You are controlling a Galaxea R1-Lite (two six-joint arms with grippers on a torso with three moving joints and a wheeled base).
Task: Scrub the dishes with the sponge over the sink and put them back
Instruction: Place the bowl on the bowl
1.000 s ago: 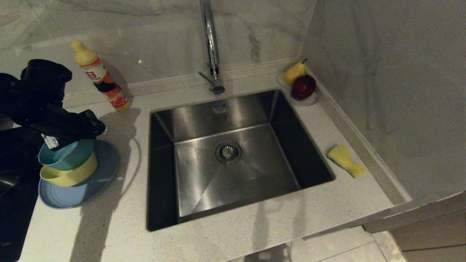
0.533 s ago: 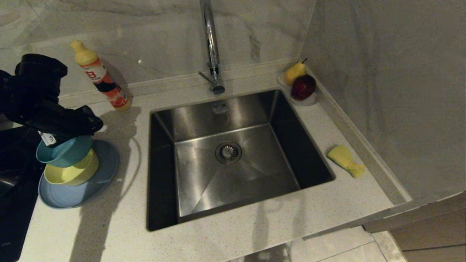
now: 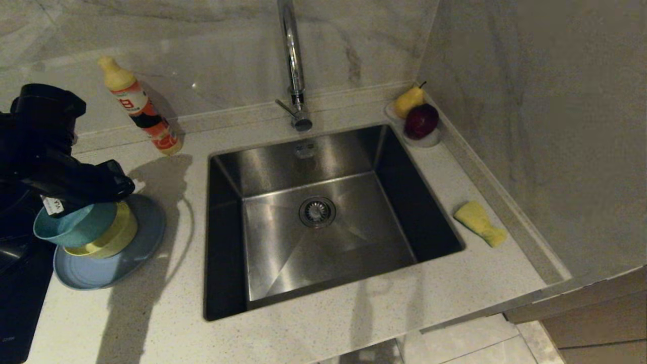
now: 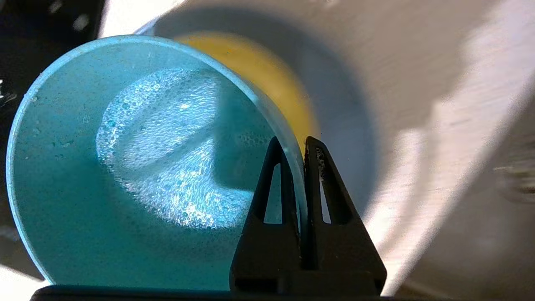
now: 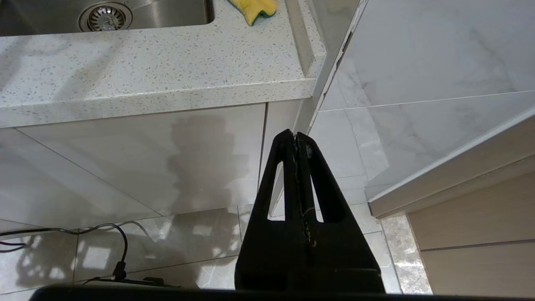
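Three dishes sit left of the sink: the blue plate on the counter, the yellow bowl on it, and the teal bowl tilted above both. The left gripper is pinched tight on the teal bowl's rim. The sponge lies right of the sink. The right gripper, fingers pressed together and empty, hangs below the counter's near edge.
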